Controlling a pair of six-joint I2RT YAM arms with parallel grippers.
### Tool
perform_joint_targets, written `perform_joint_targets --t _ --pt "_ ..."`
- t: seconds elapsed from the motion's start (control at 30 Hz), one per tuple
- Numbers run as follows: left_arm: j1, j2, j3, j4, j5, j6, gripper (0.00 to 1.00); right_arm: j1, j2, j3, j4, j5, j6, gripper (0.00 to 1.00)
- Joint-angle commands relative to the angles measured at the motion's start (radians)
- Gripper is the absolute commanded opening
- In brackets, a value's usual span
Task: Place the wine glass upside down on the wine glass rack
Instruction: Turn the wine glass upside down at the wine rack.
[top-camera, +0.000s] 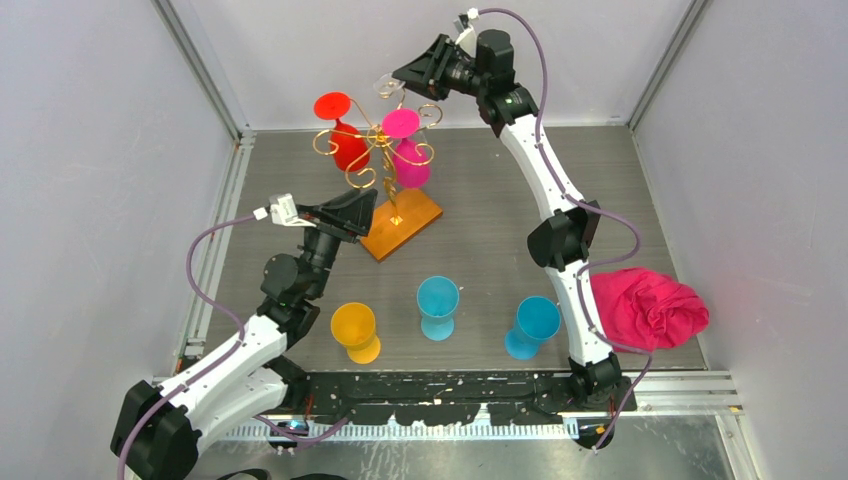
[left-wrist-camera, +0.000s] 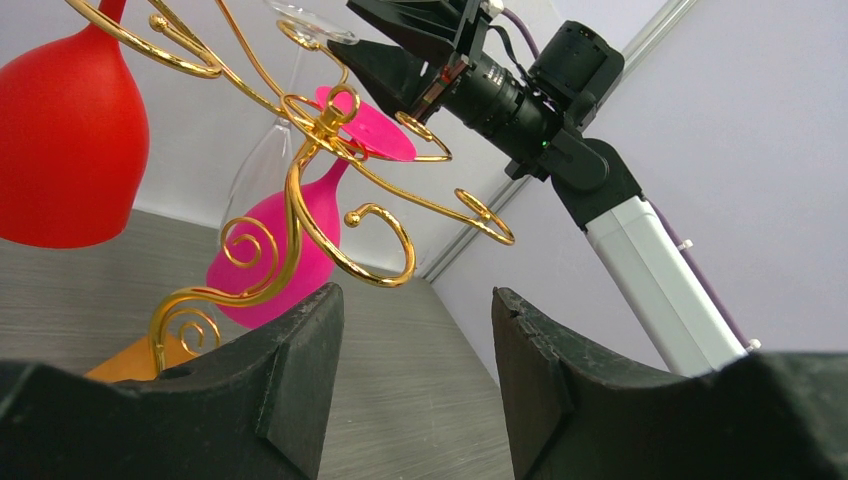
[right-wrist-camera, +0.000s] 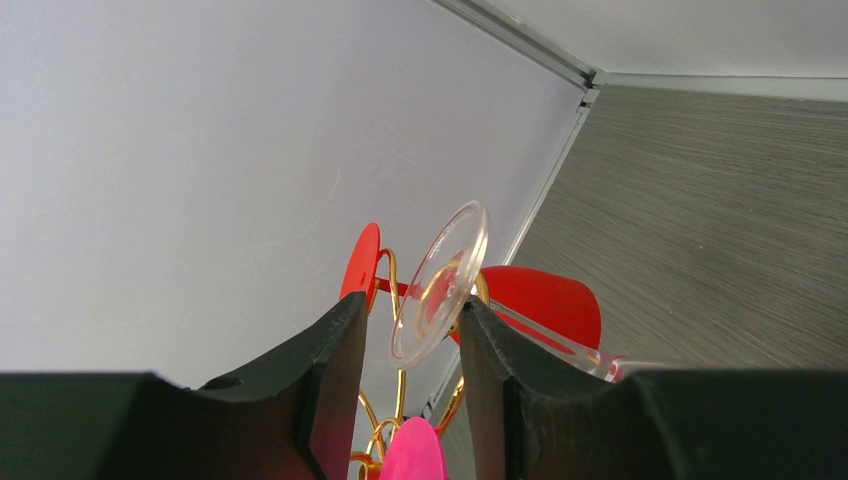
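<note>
The clear wine glass (right-wrist-camera: 440, 285) hangs upside down on the gold wire wine glass rack (top-camera: 383, 140), its round foot (top-camera: 388, 86) on top. My right gripper (right-wrist-camera: 410, 305) is up at the rack's top, and its jaws stand apart on either side of that foot. The foot rests near the right finger (right-wrist-camera: 490, 350), with a gap to the left one. From the left wrist view the clear bowl (left-wrist-camera: 262, 165) shows behind the gold scrolls (left-wrist-camera: 300, 190). My left gripper (left-wrist-camera: 415, 300) is open and empty, high beside the rack's hanging glasses.
A red glass (top-camera: 347, 140) and a pink glass (top-camera: 410, 160) hang upside down on the rack. Yellow (top-camera: 355, 330), teal (top-camera: 438, 300) and blue (top-camera: 530, 325) glasses stand near the front. A pink cloth (top-camera: 648, 305) lies right of the right arm.
</note>
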Motion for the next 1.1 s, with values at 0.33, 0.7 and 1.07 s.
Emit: perform_joint_targets --t 0.33,0.7,1.07 --pt "-0.002 0.01 0.029 0.056 0.025 -0.008 0.57 -0.007 -0.091 0.018 -0.041 0.035 -0.074 0.47" --pt "-0.001 0.01 0.035 0.05 0.032 -0.01 0.57 -0.008 -0.114 0.002 -0.057 0.05 -0.103 0.48" --pt "-0.002 0.007 0.039 0.045 0.038 -0.012 0.57 -0.012 -0.136 -0.014 -0.082 0.07 -0.134 0.5"
